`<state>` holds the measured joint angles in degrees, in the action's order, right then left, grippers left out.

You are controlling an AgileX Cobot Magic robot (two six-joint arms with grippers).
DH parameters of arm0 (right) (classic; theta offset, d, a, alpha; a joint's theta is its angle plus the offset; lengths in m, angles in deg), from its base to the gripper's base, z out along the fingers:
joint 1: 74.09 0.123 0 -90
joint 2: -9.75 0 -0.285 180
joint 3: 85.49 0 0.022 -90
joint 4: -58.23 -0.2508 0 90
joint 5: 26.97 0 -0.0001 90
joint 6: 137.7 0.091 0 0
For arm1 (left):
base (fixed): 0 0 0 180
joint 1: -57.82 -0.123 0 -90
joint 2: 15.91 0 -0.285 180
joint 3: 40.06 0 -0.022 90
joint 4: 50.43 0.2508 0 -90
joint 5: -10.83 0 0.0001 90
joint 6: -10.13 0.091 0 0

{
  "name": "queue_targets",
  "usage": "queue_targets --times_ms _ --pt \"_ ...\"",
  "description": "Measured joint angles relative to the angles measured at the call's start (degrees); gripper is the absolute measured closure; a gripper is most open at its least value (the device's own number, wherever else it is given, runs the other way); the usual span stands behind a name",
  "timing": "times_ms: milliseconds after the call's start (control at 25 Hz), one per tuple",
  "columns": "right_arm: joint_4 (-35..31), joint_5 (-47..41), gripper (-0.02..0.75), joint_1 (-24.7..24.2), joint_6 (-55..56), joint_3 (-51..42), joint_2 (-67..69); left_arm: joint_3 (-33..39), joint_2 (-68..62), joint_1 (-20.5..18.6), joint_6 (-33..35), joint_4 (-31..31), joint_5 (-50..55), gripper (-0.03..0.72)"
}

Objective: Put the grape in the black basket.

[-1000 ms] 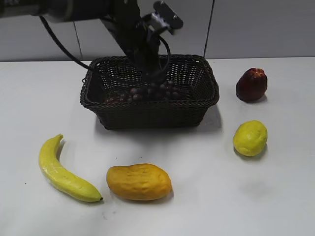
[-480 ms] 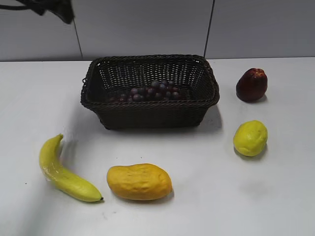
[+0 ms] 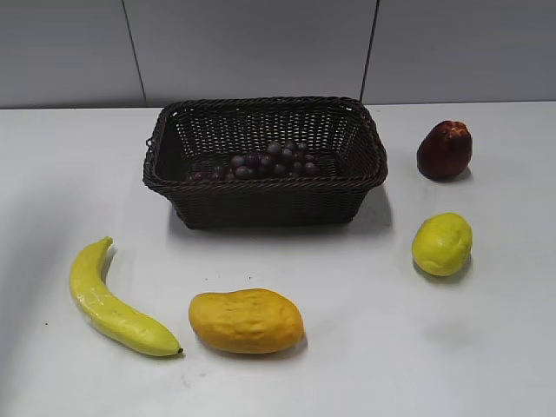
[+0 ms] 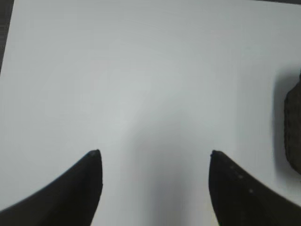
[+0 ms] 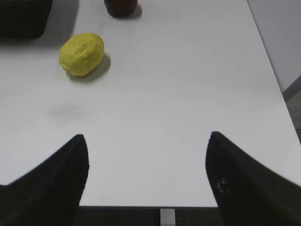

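The grape (image 3: 265, 162), a long bunch of dark purple-red grapes, lies inside the black basket (image 3: 261, 201), a woven wicker basket at the back middle of the white table. Neither arm shows in the exterior view. My left gripper (image 4: 155, 153) is open and empty above bare white table, with a dark edge of the basket (image 4: 292, 122) at the right of its view. My right gripper (image 5: 146, 136) is open and empty over the table's front right edge.
A banana (image 3: 109, 302) and a mango (image 3: 246, 321) lie in front of the basket. A lemon (image 3: 441, 244) (image 5: 82, 53) and a dark red apple-like fruit (image 3: 444, 149) (image 5: 121, 6) lie to the right. The table's right edge (image 5: 273, 70) shows in the right wrist view.
The left arm was over the basket a second ago, rose to the upper left, and has left the exterior view. The grape stays in the basket.
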<state>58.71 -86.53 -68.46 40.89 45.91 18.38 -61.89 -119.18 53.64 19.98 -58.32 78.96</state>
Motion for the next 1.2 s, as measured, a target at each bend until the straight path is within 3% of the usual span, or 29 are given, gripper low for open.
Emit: queue_targets --times_ms 160,400,920,1200 --pt "0.0 0.0 0.15 0.0 0.0 0.0 0.0 5.0 3.2 -2.8 -0.1 0.0 1.5 0.146" --pt "0.0 0.0 0.15 0.0 0.0 0.0 0.0 15.4 11.5 -3.1 -0.1 -0.3 1.6 0.147" --pt "0.0 0.0 0.15 0.0 0.0 0.0 0.0 49.9 38.2 -3.1 1.6 0.1 -3.3 0.147" --pt "0.0 0.0 0.15 0.0 0.0 0.0 0.0 64.8 52.5 -3.1 1.5 0.3 -4.6 0.148"
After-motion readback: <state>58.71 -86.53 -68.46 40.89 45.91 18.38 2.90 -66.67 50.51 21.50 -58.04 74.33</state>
